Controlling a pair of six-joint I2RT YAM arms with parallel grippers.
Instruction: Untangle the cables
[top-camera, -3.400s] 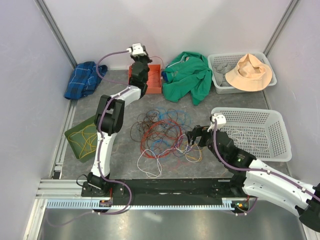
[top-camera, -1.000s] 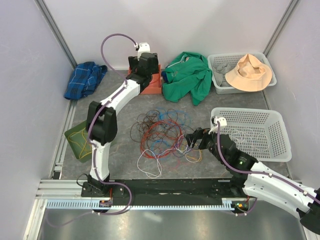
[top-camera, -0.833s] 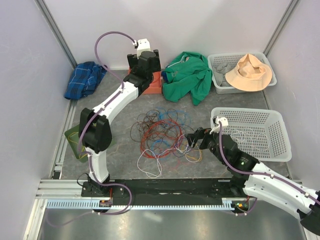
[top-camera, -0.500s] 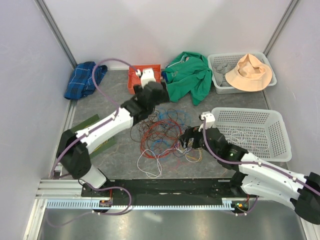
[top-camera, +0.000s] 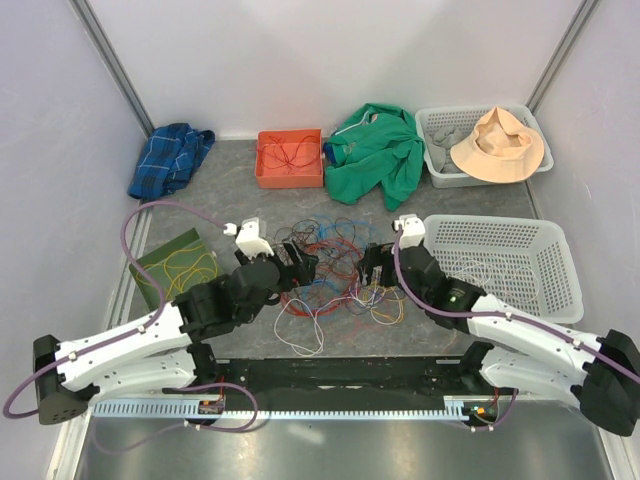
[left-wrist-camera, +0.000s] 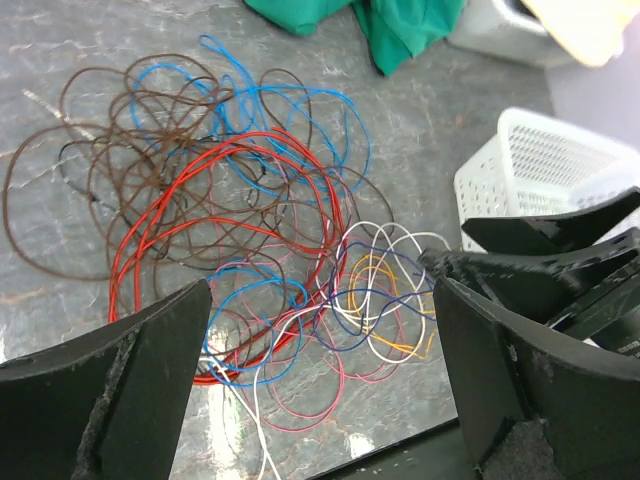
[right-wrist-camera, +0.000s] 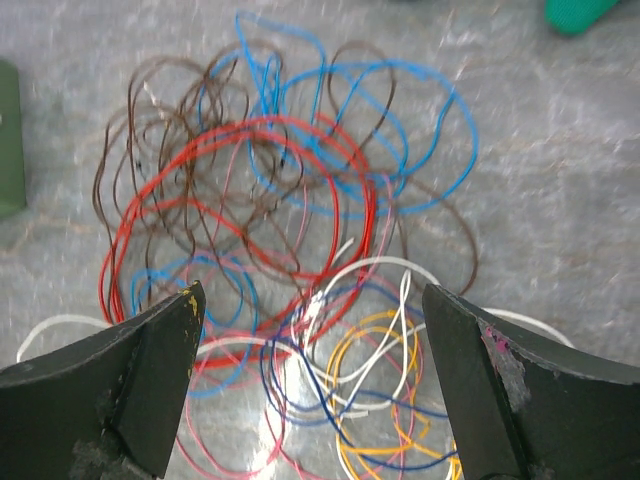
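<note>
Having swung back from the orange tray (top-camera: 290, 181), the left tool (left-wrist-camera: 320, 290) is hovering wide open and empty, facing the equally open, empty right tool (right-wrist-camera: 312, 292), with the cables (top-camera: 330, 265) lying tangled on the tabletop (top-camera: 240, 195) just beneath both, the next move seemingly being pinching one loose strand and pulling it clear.

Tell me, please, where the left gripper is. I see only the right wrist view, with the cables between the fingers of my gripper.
Observer: The left gripper is open and holds nothing. It is at the left edge of the cables, facing the right gripper across the pile.
Operator: Are any cables lying apart from this pile? My view shows only the pile.
Observer: Yes. A red cable lies inside the orange tray at the far side, well apart from the pile.
</note>
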